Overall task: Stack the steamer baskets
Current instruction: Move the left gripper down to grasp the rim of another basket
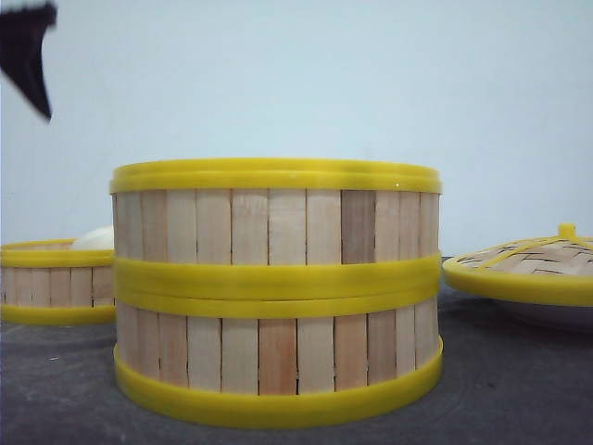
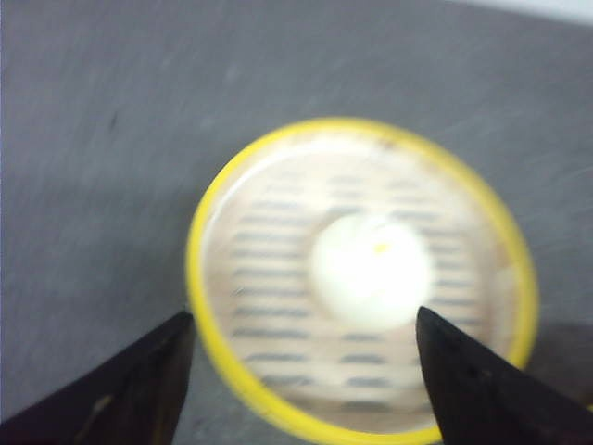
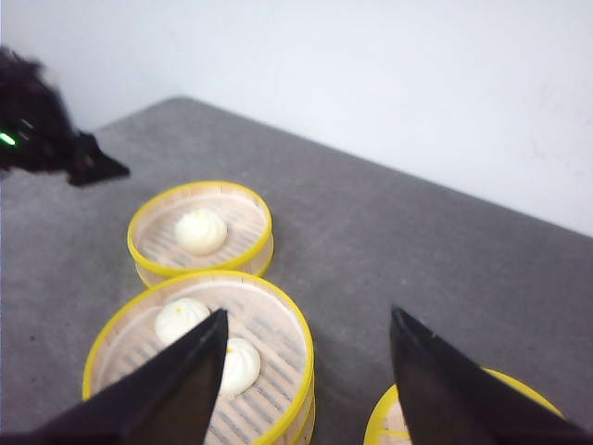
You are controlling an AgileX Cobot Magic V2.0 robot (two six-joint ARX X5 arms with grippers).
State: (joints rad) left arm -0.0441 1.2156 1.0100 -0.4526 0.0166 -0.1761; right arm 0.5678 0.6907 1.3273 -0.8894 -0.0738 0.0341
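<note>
You have two steamer baskets already stacked [image 1: 276, 292] in the middle of the grey surface [image 1: 519, 389], close to the front camera; the upper basket [image 1: 276, 222] sits squarely on the lower basket [image 1: 276, 357], their yellow rims touching. From the right wrist view you can see two white buns [image 3: 208, 338] lying inside the upper one. The third basket [image 1: 56, 283] stands alone on the surface to the left of the stack, a little farther back and apart from it, with a single white bun [image 2: 371, 269] in it.

Your left gripper [image 2: 301, 371] hovers above that lone basket, its dark fingers [image 2: 130, 389] spread wide with nothing between them; the wrist picture is blurred. In the front view you see only a dark tip of it high at the upper left.

Your right gripper [image 3: 306, 380] hangs above the surface near the stack, its fingers [image 3: 445, 389] likewise spread and holding nothing.

To the right of the stack, apart from it, lies the domed woven lid [image 1: 528, 264] with its yellow rim and knob, resting on something white that you cannot make out clearly.
</note>
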